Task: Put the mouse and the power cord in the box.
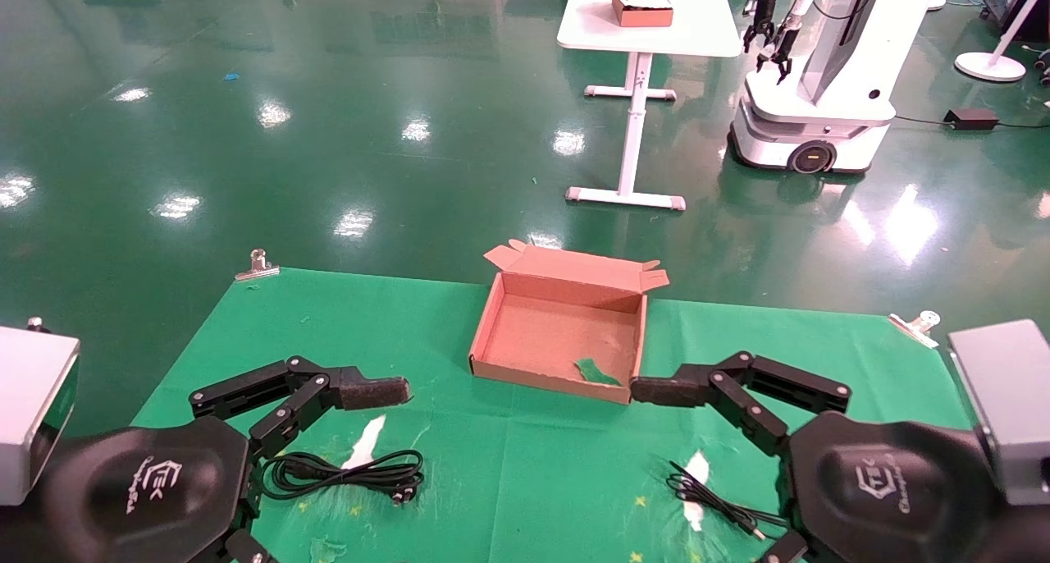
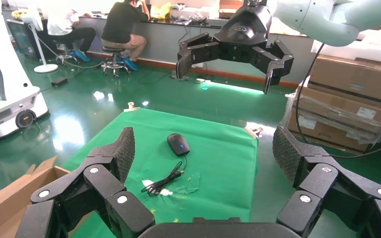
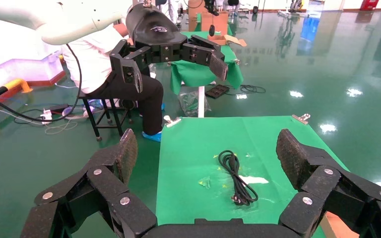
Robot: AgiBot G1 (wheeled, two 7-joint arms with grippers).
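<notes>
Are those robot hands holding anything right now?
No. The left hand and right hand are open and empty; power cord and mouse lie on the cloth.

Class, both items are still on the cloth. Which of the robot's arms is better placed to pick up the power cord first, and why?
Probably the left. The power cord lies on the robot's left, just beside the open left gripper. The open right gripper hovers across the table, near the mouse cable and the box.
</notes>
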